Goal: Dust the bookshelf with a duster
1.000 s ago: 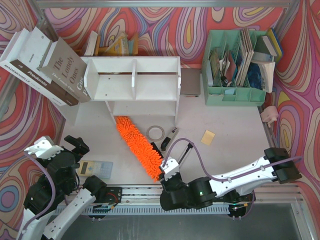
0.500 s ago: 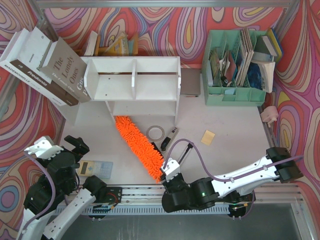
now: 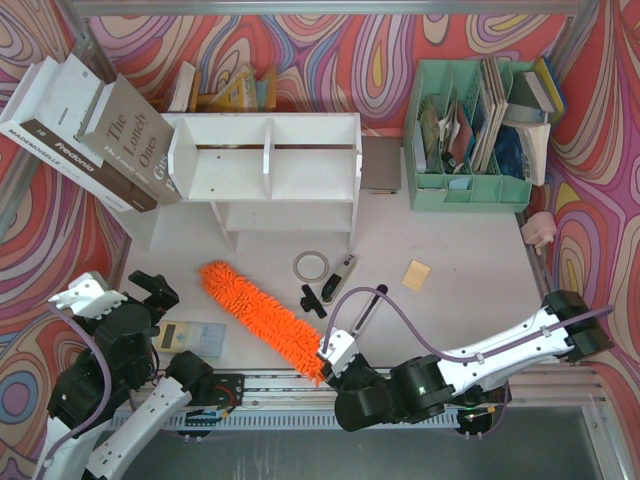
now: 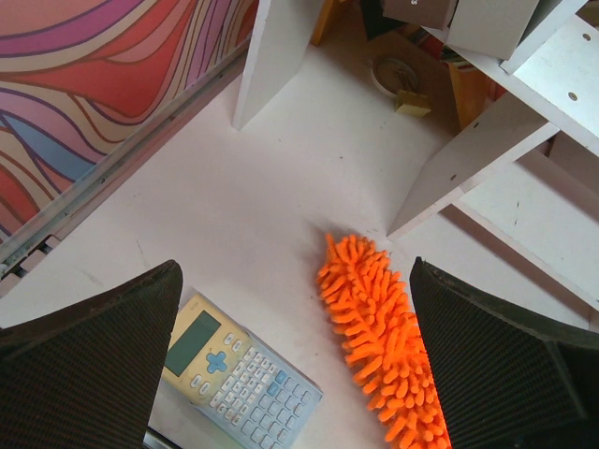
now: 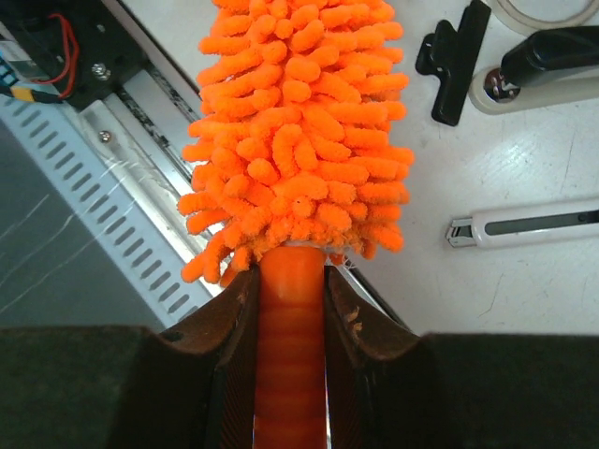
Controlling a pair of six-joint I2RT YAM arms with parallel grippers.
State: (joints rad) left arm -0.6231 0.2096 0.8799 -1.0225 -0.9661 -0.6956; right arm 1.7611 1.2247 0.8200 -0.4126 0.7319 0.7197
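Observation:
The white bookshelf (image 3: 300,126) stands at the back middle of the table, and its legs and lower board (image 4: 449,182) show in the left wrist view. The fluffy orange duster (image 3: 262,322) lies slanted on the table in front of it, tip pointing far-left. My right gripper (image 3: 330,352) is shut on the duster's orange handle (image 5: 290,355) at the near edge, with the head (image 5: 299,140) fanning out just past the fingers. My left gripper (image 3: 152,291) hangs wide open at the left, holding nothing. Between its fingers (image 4: 295,267) I see the duster's tip (image 4: 374,318).
A calculator (image 3: 195,337) lies by the left gripper. A tape ring (image 3: 311,265), black clip (image 3: 313,298), utility knife (image 3: 343,273) and sticky note (image 3: 416,274) lie right of the duster. A green organizer (image 3: 470,185) stands back right, leaning books (image 3: 90,130) back left.
The duster's head swung left, out from under the bookshelf's lower tier onto open table near the left gripper. The right gripper shifted slightly nearer. The left arm stayed put.

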